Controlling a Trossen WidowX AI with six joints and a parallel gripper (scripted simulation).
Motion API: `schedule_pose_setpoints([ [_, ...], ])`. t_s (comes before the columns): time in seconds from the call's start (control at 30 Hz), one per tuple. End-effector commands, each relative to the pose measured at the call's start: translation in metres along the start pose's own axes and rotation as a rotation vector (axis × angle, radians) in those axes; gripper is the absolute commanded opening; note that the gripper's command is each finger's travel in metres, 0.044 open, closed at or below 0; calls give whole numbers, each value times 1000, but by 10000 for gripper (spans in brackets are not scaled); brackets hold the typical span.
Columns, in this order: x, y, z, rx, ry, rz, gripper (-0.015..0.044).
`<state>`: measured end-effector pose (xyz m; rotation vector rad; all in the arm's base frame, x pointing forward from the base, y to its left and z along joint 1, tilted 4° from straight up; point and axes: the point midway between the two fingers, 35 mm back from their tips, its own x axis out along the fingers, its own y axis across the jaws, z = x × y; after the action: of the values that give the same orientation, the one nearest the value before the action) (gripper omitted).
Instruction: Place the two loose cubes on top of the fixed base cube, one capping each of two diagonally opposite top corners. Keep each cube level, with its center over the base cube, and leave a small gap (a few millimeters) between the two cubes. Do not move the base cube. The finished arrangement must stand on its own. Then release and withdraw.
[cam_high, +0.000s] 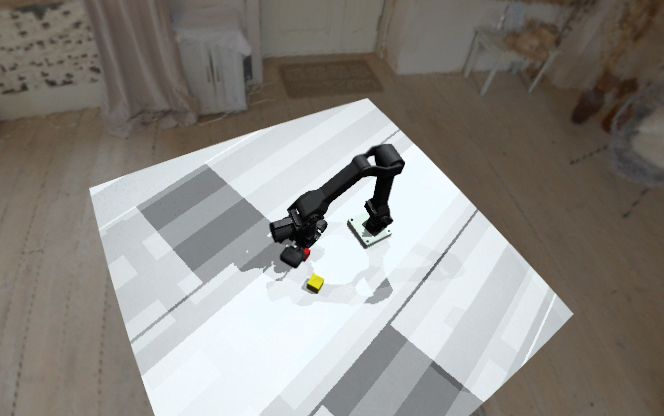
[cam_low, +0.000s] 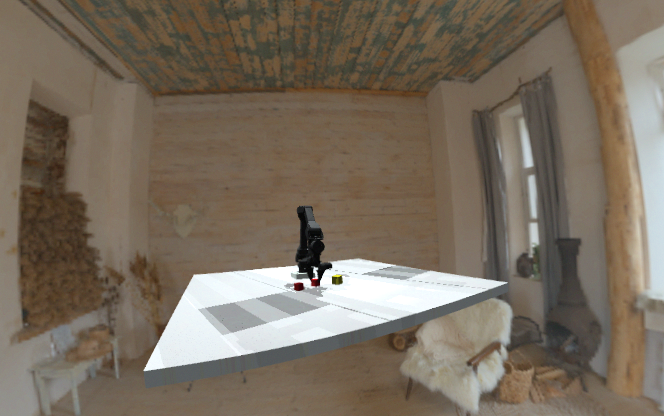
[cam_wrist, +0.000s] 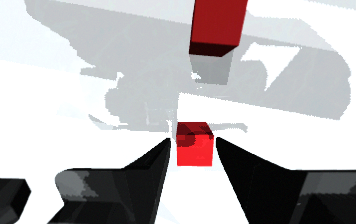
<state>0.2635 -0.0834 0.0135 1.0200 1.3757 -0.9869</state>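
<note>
The yellow base cube (cam_high: 315, 283) (cam_low: 337, 280) sits on the table, a short way from the gripper. One loose red cube (cam_high: 307, 254) (cam_low: 315, 283) (cam_wrist: 194, 150) stands on the table between the fingertips of my gripper (cam_high: 304, 253) (cam_low: 315, 279) (cam_wrist: 192, 141). The gripper points down and is open, with a narrow gap on each side of this cube in the wrist view. The other red cube (cam_low: 298, 286) (cam_wrist: 218, 22) stands apart, at the top of the wrist view. In the top view it is hidden behind the arm and gripper.
The arm's pale base plate (cam_high: 357, 237) (cam_low: 296, 275) is on the white table (cam_high: 240, 345) (cam_low: 350, 320), behind the cubes in the exterior view. The arm's shadow lies across the table around the cubes.
</note>
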Motion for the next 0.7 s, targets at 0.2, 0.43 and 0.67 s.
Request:
schedule_pose_setpoints([
  [0.2,-3,1,-1,5,6,1,105],
  [0.43,-24,3,2,5,5,1,105],
  [0.67,-46,4,3,5,5,2,105],
])
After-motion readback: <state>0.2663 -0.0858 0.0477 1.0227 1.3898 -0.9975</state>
